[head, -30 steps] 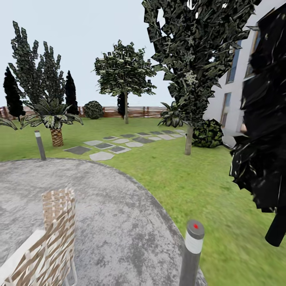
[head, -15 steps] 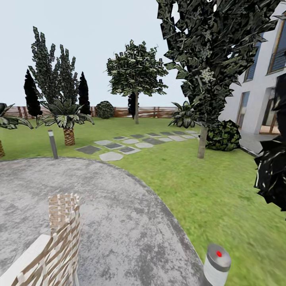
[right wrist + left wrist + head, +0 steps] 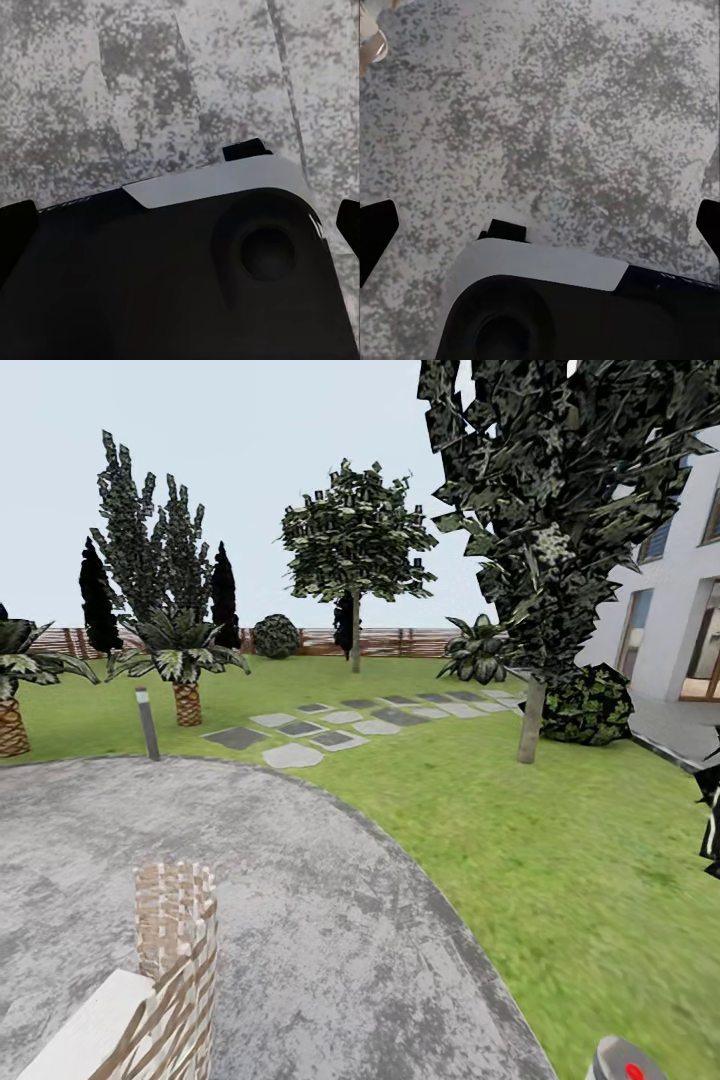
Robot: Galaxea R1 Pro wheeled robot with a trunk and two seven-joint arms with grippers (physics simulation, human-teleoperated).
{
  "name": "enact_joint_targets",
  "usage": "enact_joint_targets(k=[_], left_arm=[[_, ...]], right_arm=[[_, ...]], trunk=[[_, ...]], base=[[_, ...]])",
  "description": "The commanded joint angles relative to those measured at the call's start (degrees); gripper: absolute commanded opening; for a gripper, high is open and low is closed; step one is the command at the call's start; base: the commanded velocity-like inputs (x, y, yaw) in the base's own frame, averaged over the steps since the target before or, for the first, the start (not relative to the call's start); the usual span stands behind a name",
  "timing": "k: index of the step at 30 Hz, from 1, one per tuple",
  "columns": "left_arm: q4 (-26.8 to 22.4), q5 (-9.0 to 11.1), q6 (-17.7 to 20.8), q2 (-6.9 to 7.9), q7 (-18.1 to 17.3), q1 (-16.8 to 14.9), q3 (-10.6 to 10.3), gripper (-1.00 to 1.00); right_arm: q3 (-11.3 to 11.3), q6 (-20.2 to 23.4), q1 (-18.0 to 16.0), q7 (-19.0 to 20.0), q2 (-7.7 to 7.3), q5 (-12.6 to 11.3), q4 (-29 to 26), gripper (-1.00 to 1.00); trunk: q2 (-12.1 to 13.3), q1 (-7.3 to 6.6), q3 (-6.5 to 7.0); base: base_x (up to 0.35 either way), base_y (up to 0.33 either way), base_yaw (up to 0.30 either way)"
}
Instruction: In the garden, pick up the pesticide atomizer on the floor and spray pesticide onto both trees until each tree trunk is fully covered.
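Observation:
Two broad-leaved trees stand on the lawn (image 3: 560,860) in the head view. The far tree (image 3: 357,545) has a thin trunk (image 3: 355,647) near the wooden fence (image 3: 410,642). The near tree (image 3: 560,490) rises at the right, its grey-brown trunk (image 3: 530,720) beside a round bush (image 3: 592,705). The pesticide atomizer is out of view. My left gripper (image 3: 540,232) hangs open over grey paving, a dark fingertip (image 3: 375,232) at each side of the wrist view. My right gripper (image 3: 180,221) is open too, above my own base (image 3: 187,270).
A grey paved patch (image 3: 300,920) lies in front, with a wicker chair (image 3: 165,970) at its near left. A short lamp post (image 3: 148,722) stands at its far edge, and another lamp cap (image 3: 625,1065) is at the bottom right. Stepping stones (image 3: 340,725), palm-like plants (image 3: 185,660) and a house (image 3: 680,610) ring the lawn.
The whole head view has shifted: everything slid rightward and the camera moved on. The dark foliage at the right has almost left the picture, and the near lamp post sank to the bottom edge.

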Motion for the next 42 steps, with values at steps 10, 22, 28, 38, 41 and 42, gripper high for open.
enact_joint_targets(k=[10, 22, 28, 38, 41, 42], left_arm=[[0.1, 0.4, -0.1, 0.01, -0.5, 0.0, 0.3, 1.0], [0.0, 0.4, -0.2, 0.01, -0.5, 0.0, 0.3, 1.0], [0.0, 0.4, -0.2, 0.01, -0.5, 0.0, 0.3, 1.0], [0.0, 0.4, -0.2, 0.01, -0.5, 0.0, 0.3, 1.0], [0.0, 0.4, -0.2, 0.01, -0.5, 0.0, 0.3, 1.0], [0.0, 0.4, -0.2, 0.01, -0.5, 0.0, 0.3, 1.0]], right_arm=[[-0.5, -0.1, 0.0, 0.3, -0.05, 0.1, 0.0, 1.0], [-0.6, -0.1, 0.0, 0.3, -0.06, 0.0, 0.0, 1.0], [-0.6, -0.1, 0.0, 0.3, -0.12, 0.0, 0.0, 1.0], [-0.6, -0.1, 0.0, 0.3, -0.08, 0.0, 0.0, 1.0], [-0.6, -0.1, 0.0, 0.3, -0.08, 0.0, 0.0, 1.0], [-0.6, -0.1, 0.0, 0.3, -0.08, 0.0, 0.0, 1.0]], trunk=[[0.0, 0.02, -0.06], [0.0, 0.02, -0.06], [0.0, 0.02, -0.06], [0.0, 0.02, -0.06], [0.0, 0.02, -0.06], [0.0, 0.02, -0.06]], base=[[0.086, 0.072, 0.002], [0.167, 0.044, 0.0], [0.127, 0.003, -0.011], [0.073, 0.0, -0.095], [0.23, 0.0, -0.018], [0.207, 0.0, -0.01]])
